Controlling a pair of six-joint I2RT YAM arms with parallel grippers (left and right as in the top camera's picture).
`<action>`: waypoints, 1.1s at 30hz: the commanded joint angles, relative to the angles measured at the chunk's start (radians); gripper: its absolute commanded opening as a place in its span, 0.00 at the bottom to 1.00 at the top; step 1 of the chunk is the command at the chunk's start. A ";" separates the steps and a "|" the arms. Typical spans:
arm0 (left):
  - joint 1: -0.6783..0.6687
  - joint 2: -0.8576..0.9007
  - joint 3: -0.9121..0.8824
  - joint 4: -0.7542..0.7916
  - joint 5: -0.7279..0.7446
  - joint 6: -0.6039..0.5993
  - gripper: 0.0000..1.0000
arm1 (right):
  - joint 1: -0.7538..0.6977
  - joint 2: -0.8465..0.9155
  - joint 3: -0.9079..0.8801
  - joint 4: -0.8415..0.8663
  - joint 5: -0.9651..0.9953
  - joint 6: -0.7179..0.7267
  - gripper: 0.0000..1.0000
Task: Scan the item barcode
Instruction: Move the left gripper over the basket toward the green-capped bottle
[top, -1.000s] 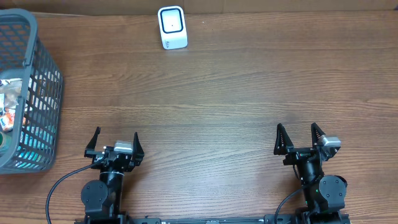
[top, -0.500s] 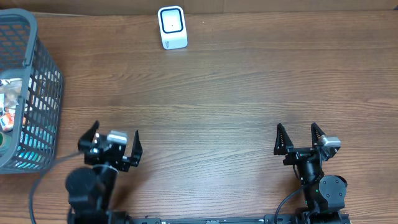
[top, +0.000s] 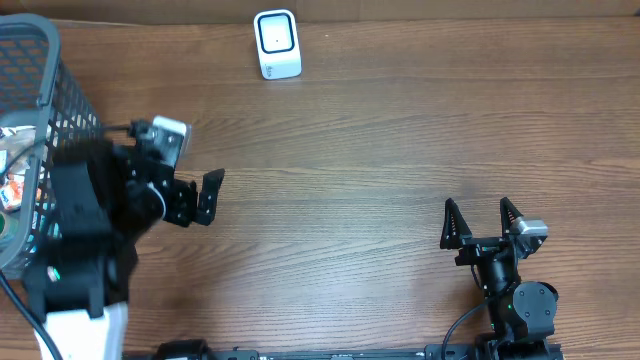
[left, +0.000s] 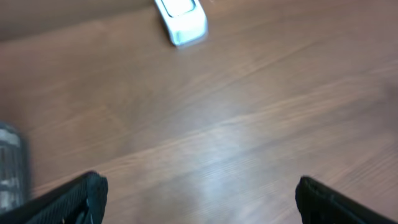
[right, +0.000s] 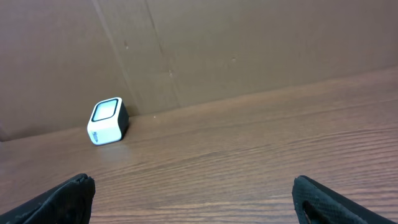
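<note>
From overhead I see the whole desk (top: 400, 130): the grey mesh basket (top: 62, 125) sits at the left edge, toward the far-left corner, and the packaged items (top: 14, 172) lie inside it, partly cut off by the frame. Neither wrist camera shows those items. My left wrist camera catches only a blurred grey sliver of the basket at its left margin, and my right wrist camera misses the basket entirely.

The white scanner (top: 277, 44) stands at the far edge of the desk, left of the middle. Both wrist views pick it up. The left one sees it from above, blurred. The right one sees it low across the wood, with a brown wall (right: 249, 43) behind it that the overhead view barely shows.

My left gripper (top: 175, 168) hangs above the desk just beside the basket's right wall, fingers spread wide with nothing between them. The items are close on its left, inside the basket and untouched. My right gripper (top: 481, 222) sits by the near edge on the right side, also spread and empty, well apart from the basket and the items.
</note>
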 joint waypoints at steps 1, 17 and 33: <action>0.006 0.122 0.178 -0.126 0.159 -0.026 1.00 | 0.003 -0.011 -0.010 0.006 0.003 -0.008 1.00; 0.006 0.321 0.278 -0.214 0.254 -0.280 1.00 | 0.003 -0.011 -0.010 0.006 0.003 -0.008 1.00; 0.267 0.513 0.887 -0.460 -0.150 -0.597 1.00 | 0.003 -0.011 -0.010 0.006 0.003 -0.008 1.00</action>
